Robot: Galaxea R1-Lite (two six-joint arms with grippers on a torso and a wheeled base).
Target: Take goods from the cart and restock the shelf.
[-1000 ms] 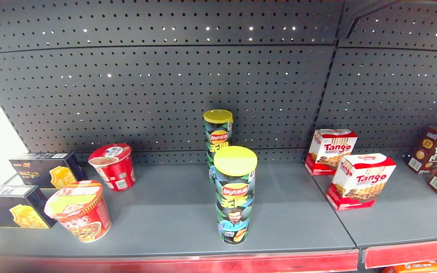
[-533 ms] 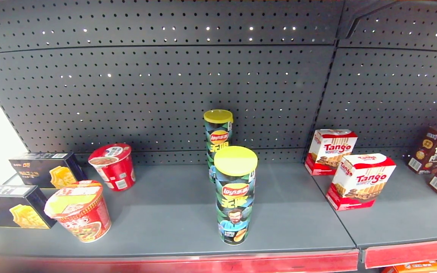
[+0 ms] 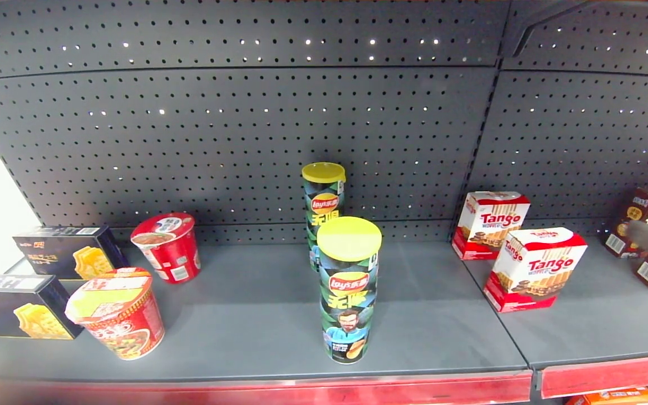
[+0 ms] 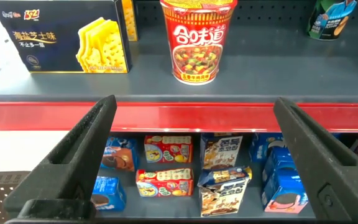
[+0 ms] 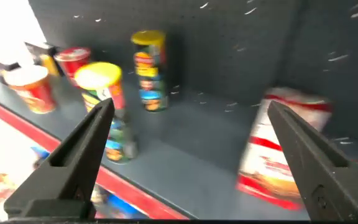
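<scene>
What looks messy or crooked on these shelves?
Below the red shelf edge, one snack box sits tilted and its top looks crumpled, unlike the straight boxes beside it. Up on the grey shelf, the front wafer box is turned slightly askew. Everything else stands tidy.

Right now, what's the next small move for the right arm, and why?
Likely move the right gripper further in toward the shelf: it is open with nothing held, the left gripper is open and empty too, and there is bare shelf beside the chip cans.
</scene>
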